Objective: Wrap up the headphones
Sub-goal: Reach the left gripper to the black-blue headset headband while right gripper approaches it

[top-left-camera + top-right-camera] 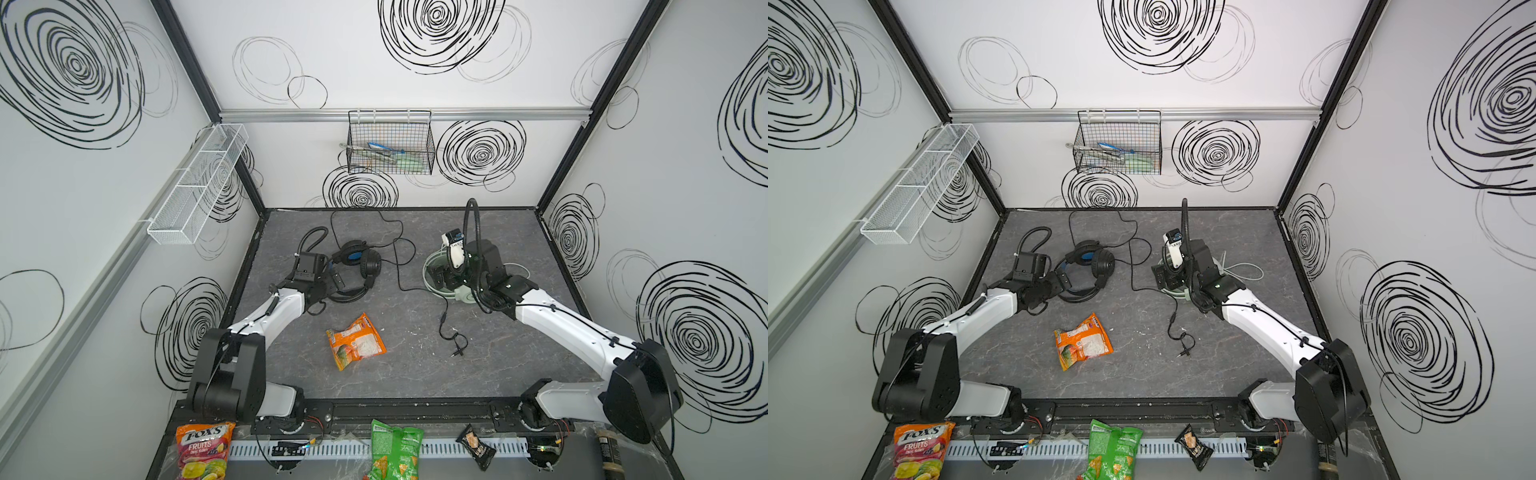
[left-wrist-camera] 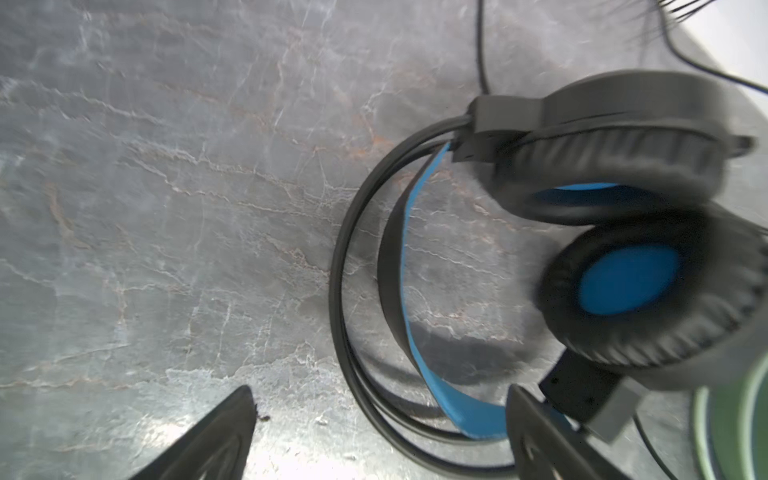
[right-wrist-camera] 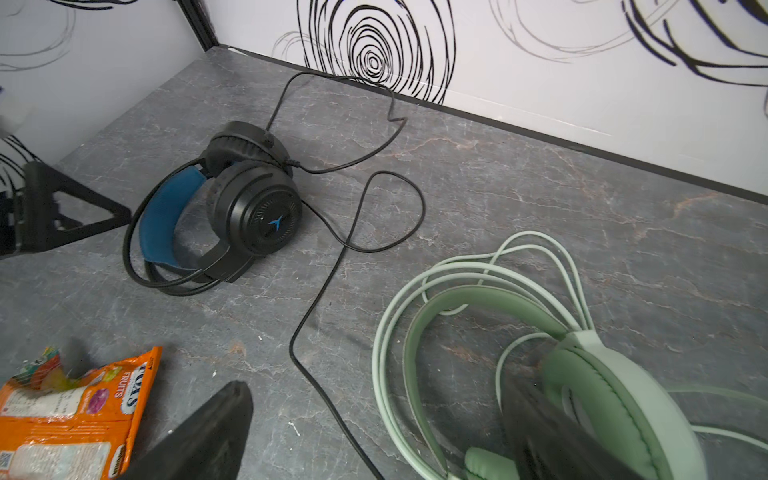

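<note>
The black headphones (image 1: 354,266) lie on the left, far part of the grey marbled tabletop (image 1: 498,374), earcups stacked toward the far side and the blue-lined headband curving toward the near side. Their black cable (image 1: 443,321) runs out toward the far wall, loops back across the middle and trails to the near right, where its plug lies loose. The left fingers (image 2: 216,444) are spread wide and grasp nothing. They hang at the left edge of the black headphones, and the wrist view shows the bend of the headband between them; whether they touch it I cannot tell. The mint-green headphones (image 3: 623,399) lie on the right, far part of the tabletop, well apart from the black pair and mostly hidden under the right arm in both top views. Their whitish cable (image 3: 383,332) is coiled in several loose loops around the headband. The right fingers (image 3: 199,436) are also released and wide, one of them blurred in front of the green earcup. An orange candy bag (image 1: 356,341) lies near the middle of the tabletop.
</note>
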Controlling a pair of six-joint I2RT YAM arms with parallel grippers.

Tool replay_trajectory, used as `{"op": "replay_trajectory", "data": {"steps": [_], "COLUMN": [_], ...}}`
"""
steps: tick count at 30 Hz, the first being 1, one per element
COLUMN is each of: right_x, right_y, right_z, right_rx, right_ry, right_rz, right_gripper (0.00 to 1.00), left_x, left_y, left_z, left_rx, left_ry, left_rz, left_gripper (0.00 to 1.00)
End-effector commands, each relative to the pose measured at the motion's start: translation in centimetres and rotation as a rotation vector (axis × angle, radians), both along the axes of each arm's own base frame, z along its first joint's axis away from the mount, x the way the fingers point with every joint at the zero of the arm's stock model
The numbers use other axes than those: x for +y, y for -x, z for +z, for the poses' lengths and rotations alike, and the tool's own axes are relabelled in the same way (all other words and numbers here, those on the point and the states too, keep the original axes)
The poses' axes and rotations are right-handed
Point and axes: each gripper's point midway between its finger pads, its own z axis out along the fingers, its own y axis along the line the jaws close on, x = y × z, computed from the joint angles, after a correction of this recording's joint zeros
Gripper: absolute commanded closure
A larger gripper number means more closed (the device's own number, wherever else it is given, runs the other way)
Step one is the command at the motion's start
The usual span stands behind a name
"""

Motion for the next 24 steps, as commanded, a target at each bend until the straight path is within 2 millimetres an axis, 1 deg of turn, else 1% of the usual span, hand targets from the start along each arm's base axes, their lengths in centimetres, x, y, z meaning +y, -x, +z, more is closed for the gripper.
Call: {"op": "replay_trajectory", "data": {"steps": [1, 5, 7, 10, 14, 20, 24], "right_x": [1.3, 1.7, 1.9, 2.0, 1.7, 1.9, 1.6], "right_y": [0.4, 1.0, 1.0, 0.8, 0.4, 0.6, 0.7], "right_z": [0.1, 0.7, 0.8, 1.1, 1.3, 2.2, 2.7], "right_rx": [-0.001, -0.020, -0.029, -0.049, -0.082, -0.102, -0.120], "right_ry": [-0.025, -0.049, -0.049, -0.042, -0.040, -0.063, -0.066], "right_rz": [0.054, 0.084, 0.091, 0.097, 0.084, 0.098, 0.089], "right_gripper": [0.03, 0.03, 0.03, 0.03, 0.03, 0.03, 0.03], "left_x": [-0.5, -1.6, -1.8, -2.1, -2.3, -2.1, -2.0], "left_y": [-0.8, -1.5, -1.6, -1.6, -1.3, -1.1, -1.2], "left_z": [-0.2, -0.8, -1.5, -2.4, -2.9, -4.0, -4.6], "left_rx": [0.033, 0.033, 0.054, 0.083, 0.097, 0.119, 0.127], "left_ry": [-0.003, -0.015, -0.017, -0.018, -0.028, -0.034, -0.032], "left_rz": [0.056, 0.061, 0.066, 0.066, 0.069, 0.074, 0.076], "left_gripper": [0.04, 0.04, 0.04, 0.00, 0.08, 0.15, 0.19]}}
